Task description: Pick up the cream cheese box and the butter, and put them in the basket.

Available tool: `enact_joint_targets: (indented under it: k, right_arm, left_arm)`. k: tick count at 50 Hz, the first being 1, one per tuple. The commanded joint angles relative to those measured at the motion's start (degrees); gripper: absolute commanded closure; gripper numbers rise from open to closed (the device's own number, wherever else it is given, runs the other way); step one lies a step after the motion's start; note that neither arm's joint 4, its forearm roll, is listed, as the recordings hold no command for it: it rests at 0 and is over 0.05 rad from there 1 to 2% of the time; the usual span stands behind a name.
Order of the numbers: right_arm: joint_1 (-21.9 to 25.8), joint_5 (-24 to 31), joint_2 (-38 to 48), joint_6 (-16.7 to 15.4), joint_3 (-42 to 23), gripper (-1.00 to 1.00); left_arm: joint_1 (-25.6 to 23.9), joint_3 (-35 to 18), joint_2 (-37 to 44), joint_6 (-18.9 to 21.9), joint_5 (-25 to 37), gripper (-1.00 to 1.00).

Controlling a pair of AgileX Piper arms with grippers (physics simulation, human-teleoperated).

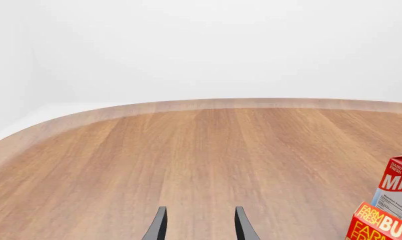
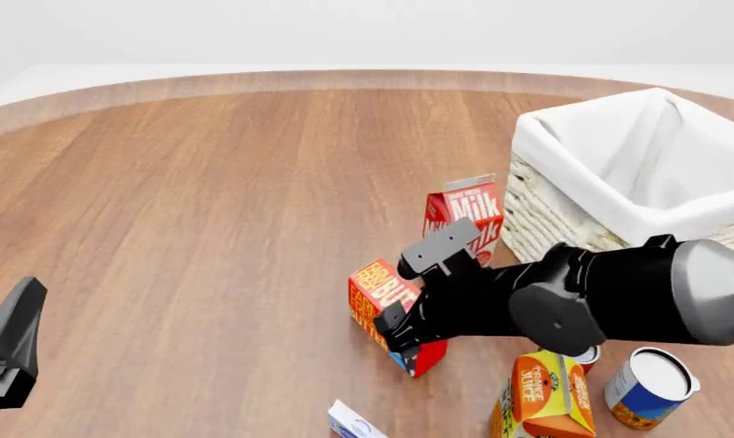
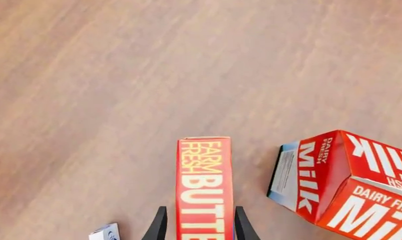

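Note:
The butter [image 2: 377, 294], a red box with orange-yellow lettering, lies on the wooden table left of the basket [image 2: 562, 146]. My right gripper [image 2: 398, 336] stands open over it. In the right wrist view the butter [image 3: 204, 185] runs between the two fingers, with a finger [image 3: 159, 225] along each long side. The cream cheese box [image 2: 352, 424] shows only its white-and-blue corner at the front edge, also the cream cheese box [image 3: 106, 233] beside the left finger. My left gripper [image 2: 14, 342] hangs at the far left, open and holding nothing [image 1: 201, 225].
A red-and-white milk carton [image 2: 471, 212] stands between the butter and the basket, close to my right gripper. An orange juice carton [image 2: 544, 401] and a can [image 2: 647, 388] stand at the front right. The left wrist view catches the milk carton [image 1: 398, 187] and the butter [image 1: 381, 225].

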Motion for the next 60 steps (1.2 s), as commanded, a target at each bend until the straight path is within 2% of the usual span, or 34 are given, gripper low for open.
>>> enact_joint_targets:
  k: [1, 23, 24, 48, 54, 60]
  right_arm:
    - [0.4, -1.4, 1.9, -0.2, 0.2, -1.00]
    - [1.3, -2.1, 2.5, 0.7, 0.4, -1.00]
    - [1.6, -2.3, 2.5, 0.9, 0.5, 1.00]
    - [2.9, 1.6, -2.6, 0.3, 0.9, 1.00]
    - [2.9, 5.4, -6.3, -1.2, -0.5, 1.00]
    - [4.2, 8.3, -9.9, -1.1, -1.2, 1.00]
  left_arm:
    - [0.0, 0.0, 0.0, 0.0, 0.0, -1.00]
    - [0.0, 0.0, 0.0, 0.0, 0.0, -1.00]
    - [0.0, 0.0, 0.0, 0.0, 0.0, -1.00]
    - [0.0, 0.0, 0.0, 0.0, 0.0, -1.00]
    - [0.0, 0.0, 0.0, 0.0, 0.0, -1.00]
    - [0.0, 0.0, 0.0, 0.0, 0.0, -1.00]
